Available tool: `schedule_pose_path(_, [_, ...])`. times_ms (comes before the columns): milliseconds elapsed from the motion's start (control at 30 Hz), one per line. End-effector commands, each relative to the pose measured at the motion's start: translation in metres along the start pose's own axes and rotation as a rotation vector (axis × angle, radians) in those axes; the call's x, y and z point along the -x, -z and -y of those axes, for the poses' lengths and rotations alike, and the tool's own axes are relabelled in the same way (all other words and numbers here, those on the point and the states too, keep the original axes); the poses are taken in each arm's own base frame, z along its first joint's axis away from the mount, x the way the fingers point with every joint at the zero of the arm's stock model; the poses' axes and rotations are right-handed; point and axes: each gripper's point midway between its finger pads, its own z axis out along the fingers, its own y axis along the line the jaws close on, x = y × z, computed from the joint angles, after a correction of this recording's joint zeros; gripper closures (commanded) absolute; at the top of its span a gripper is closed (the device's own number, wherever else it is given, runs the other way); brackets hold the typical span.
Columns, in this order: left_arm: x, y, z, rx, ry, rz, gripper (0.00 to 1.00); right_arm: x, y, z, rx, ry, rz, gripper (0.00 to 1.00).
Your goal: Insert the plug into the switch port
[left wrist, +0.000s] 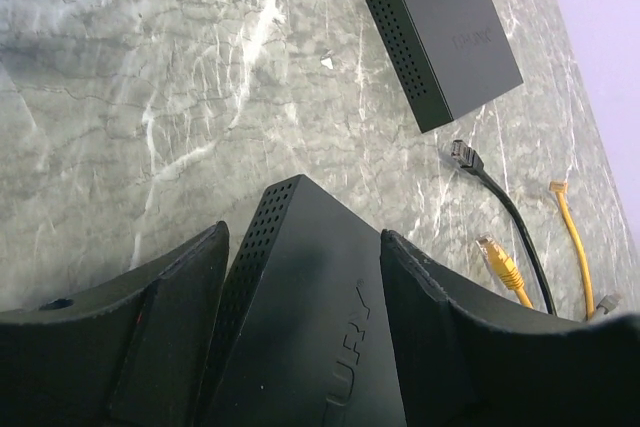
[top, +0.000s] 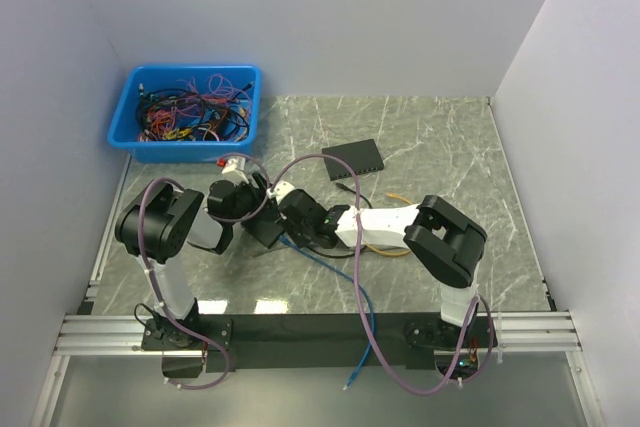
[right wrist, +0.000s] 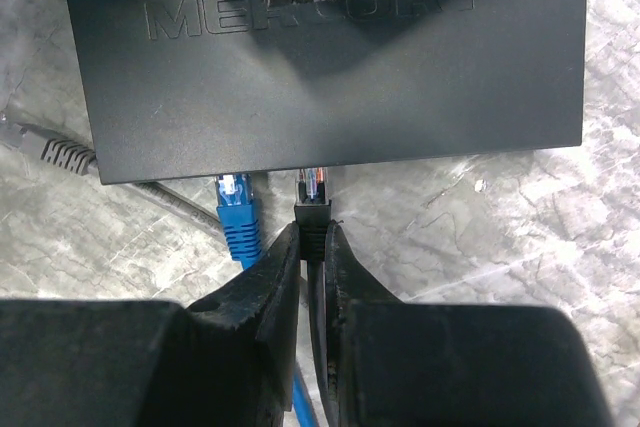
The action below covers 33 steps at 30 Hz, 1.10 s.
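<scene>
1. I see the left gripper with its fingers standing wide, clamped on both sides of the black plastic MERCURY switch box.
2. The right gripper has its fingers nearly closed, pinching the black plug with a clear tip.
3. The plug tip sits at the switch box's near edge, just right of a blue cable plug. The port face is hidden, so I cannot tell whether the tip has entered.
4. A second flat black box lies apart on the grey marbled tabletop.

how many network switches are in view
2. The Mercury switch is gripped in the left pincer, mid-table; the second switch lies flat on the table farther back. The blue bin of tangled cables could hide more.
</scene>
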Motion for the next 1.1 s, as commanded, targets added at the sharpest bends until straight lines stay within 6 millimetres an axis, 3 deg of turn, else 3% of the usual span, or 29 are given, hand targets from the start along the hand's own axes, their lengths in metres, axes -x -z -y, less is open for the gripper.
schedule_pose_path(0, [-0.065,0.02,0.002,-0.015,0.085,-0.217,0.33,0.071,0.012,-0.005,0.002,-0.051,0.242,1.0])
schedule_pose_path(433, [-0.076,0.029,-0.005,0.02,0.136,-0.229,0.35,0.071,0.003,-0.002,-0.031,-0.092,0.244,1.0])
schedule_pose_path(833, [-0.081,0.032,-0.006,0.018,0.154,-0.235,0.36,0.088,0.006,-0.007,-0.006,-0.093,0.28,1.0])
schedule_pose_path(1067, [-0.082,0.032,-0.008,0.026,0.156,-0.24,0.36,0.112,0.004,-0.01,-0.008,-0.092,0.318,1.0])
